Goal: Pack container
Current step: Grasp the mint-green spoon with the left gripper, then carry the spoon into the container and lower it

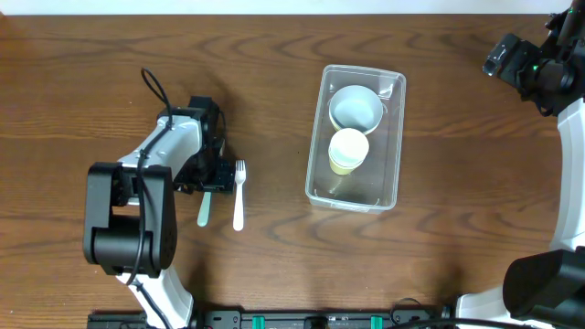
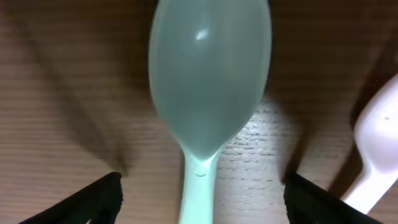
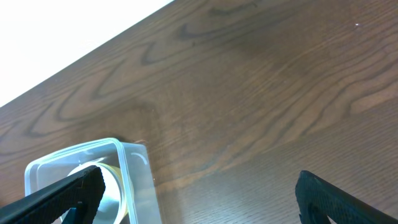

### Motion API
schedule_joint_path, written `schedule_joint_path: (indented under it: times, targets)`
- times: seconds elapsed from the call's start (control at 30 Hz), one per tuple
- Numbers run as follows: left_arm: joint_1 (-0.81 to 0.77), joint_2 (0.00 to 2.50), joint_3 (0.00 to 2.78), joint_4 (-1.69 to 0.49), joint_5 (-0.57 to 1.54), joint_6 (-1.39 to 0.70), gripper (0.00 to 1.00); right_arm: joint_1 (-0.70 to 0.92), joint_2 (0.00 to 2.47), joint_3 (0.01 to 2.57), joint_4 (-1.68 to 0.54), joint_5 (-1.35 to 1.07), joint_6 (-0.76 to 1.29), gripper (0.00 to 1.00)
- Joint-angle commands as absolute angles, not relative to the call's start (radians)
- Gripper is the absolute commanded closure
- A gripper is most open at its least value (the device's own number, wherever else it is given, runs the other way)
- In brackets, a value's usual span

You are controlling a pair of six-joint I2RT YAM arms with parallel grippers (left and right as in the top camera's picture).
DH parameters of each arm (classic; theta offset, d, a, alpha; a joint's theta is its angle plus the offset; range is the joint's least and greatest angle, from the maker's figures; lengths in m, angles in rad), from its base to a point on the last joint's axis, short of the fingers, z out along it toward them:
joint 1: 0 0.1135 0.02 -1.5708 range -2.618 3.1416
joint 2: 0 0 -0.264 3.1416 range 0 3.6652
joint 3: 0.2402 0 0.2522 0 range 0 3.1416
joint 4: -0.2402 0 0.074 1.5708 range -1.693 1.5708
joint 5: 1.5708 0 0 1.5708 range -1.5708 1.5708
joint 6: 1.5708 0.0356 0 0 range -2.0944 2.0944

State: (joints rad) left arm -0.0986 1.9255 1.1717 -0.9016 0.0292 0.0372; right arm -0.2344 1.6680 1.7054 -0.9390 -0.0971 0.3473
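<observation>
The clear plastic container (image 1: 356, 137) sits right of centre and holds a white bowl (image 1: 356, 107) and a yellow cup (image 1: 348, 151). It also shows in the right wrist view (image 3: 134, 168). A pale green spoon (image 1: 205, 208) and a white fork (image 1: 239, 192) lie on the table at the left. My left gripper (image 1: 208, 178) is open, low over the spoon, with a finger on each side of its handle (image 2: 199, 186). The fork's edge shows at the right of the left wrist view (image 2: 376, 149). My right gripper (image 3: 196, 199) is open and empty, raised at the far right.
The wooden table (image 1: 274, 265) carries nothing else. The left arm's base (image 1: 128, 228) stands at the front left; the right arm (image 1: 548, 73) reaches along the right edge. The table's far edge (image 3: 93, 43) meets a white background.
</observation>
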Motion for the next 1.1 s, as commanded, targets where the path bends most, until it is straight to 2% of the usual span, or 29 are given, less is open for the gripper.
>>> schedule_joint_path:
  times: [0.0, 0.03, 0.2, 0.23, 0.43, 0.73, 0.93, 1.07]
  targets:
    - [-0.093, 1.942, 1.126, -0.862, 0.016, 0.048, 0.30, -0.244, 1.667, 1.705, -0.939, -0.094, 0.343, 0.01]
    - [-0.093, 1.942, 1.119, -0.850, 0.015, 0.048, 0.42, -0.244, 1.667, 1.705, -0.939, -0.094, 0.343, 0.01]
    - [-0.093, 1.942, 1.109, -0.835, 0.016, 0.041, 0.81, -0.244, 1.667, 1.705, -0.939, -0.094, 0.343, 0.01]
    - [-0.093, 1.942, 1.109, -0.838, 0.016, 0.035, 0.93, -0.244, 1.667, 1.705, -0.939, -0.094, 0.343, 0.01]
    - [-0.093, 1.911, 1.171, -0.952, 0.016, 0.005, 0.94, -0.244, 1.667, 1.705, -0.939, -0.094, 0.343, 0.01]
    - [-0.158, 1.705, 1.572, -1.232, 0.135, 0.008, 0.94, -0.244, 1.667, 1.705, -0.939, -0.094, 0.343, 0.01]
    - [-0.386, 1.559, 1.682, -1.171, 0.199, 0.099, 0.94, -0.244, 1.667, 1.705, -0.939, -0.094, 0.343, 0.01]
    - [-0.582, 1.563, 1.674, -1.090, 0.197, 0.198, 0.94, -0.244, 1.667, 1.705, -0.939, -0.094, 0.343, 0.01]
